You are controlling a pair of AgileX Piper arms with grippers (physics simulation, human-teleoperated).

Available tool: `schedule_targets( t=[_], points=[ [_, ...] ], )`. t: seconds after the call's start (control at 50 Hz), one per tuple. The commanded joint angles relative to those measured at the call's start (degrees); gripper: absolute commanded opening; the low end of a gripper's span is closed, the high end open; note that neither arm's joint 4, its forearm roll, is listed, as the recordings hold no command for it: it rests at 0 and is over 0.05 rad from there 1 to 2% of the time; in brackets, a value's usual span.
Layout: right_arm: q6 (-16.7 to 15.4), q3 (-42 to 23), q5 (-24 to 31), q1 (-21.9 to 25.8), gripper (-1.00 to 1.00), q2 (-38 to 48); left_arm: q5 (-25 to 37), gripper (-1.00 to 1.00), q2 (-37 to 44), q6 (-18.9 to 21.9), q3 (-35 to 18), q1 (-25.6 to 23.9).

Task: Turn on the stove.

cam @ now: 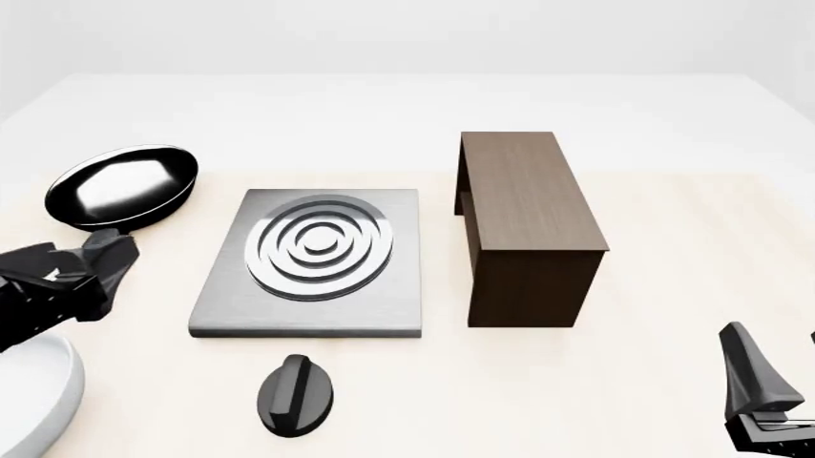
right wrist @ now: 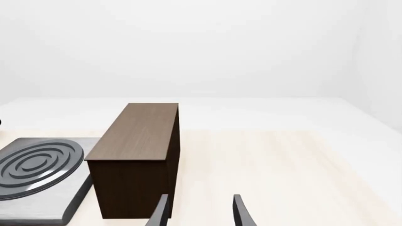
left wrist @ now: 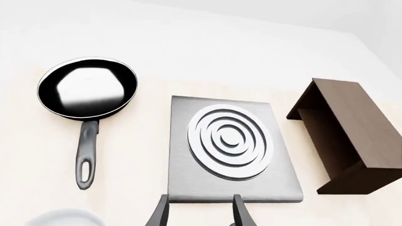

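The stove (cam: 309, 264) is a flat grey slab with silver burner rings, lying left of the table's middle. Its black oval knob (cam: 297, 393) lies on the table just in front of it. My left gripper (cam: 109, 267) is open and empty, to the left of the stove and apart from the knob. In the left wrist view its fingers (left wrist: 162, 214) stand apart, with the stove (left wrist: 232, 150) beyond them; only the knob's edge shows at the bottom of that view. My right gripper (cam: 777, 367) is open and empty at the near right. Its fingers (right wrist: 241, 212) show apart in the right wrist view.
A black frying pan (cam: 121, 186) lies behind and left of the stove, close to my left gripper. A dark brown wooden box (cam: 525, 224) stands right of the stove. A white dish (cam: 32, 401) sits at the near left corner.
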Motion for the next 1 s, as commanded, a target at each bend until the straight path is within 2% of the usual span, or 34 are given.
schedule_targets(
  t=[0.02, 0.34, 0.5, 0.82, 0.9, 0.92, 1.0],
  points=[
    [-0.01, 0.00, 0.00, 0.01, 1.00, 0.00, -2.15, 1.00, 2.86, -4.37, 3.54, -1.48],
    [0.00, 0.00, 0.00, 0.00, 1.00, 0.00, -11.12, 1.00, 11.15, -6.54, 10.75, -4.85],
    [0.01, 0.00, 0.00, 0.02, 1.00, 0.00, -13.94, 1.00, 14.75, -5.77, 12.41, -3.43],
    [0.01, 0.00, 0.00, 0.01, 1.00, 0.01, -19.13, 1.00, 19.84, -7.66, 16.61, -3.47],
    [0.01, 0.00, 0.00, 0.00, 1.00, 0.01, -22.53, 1.00, 23.43, -11.22, 19.01, -5.90],
    [-0.02, 0.00, 0.00, 0.02, 1.00, 0.01, -26.18, 1.00, 26.12, -16.52, 24.95, -9.06],
    [-0.01, 0.00, -0.01, 0.01, 1.00, -0.01, -26.72, 1.00, 26.21, -17.54, 25.77, -9.43]
  ],
)
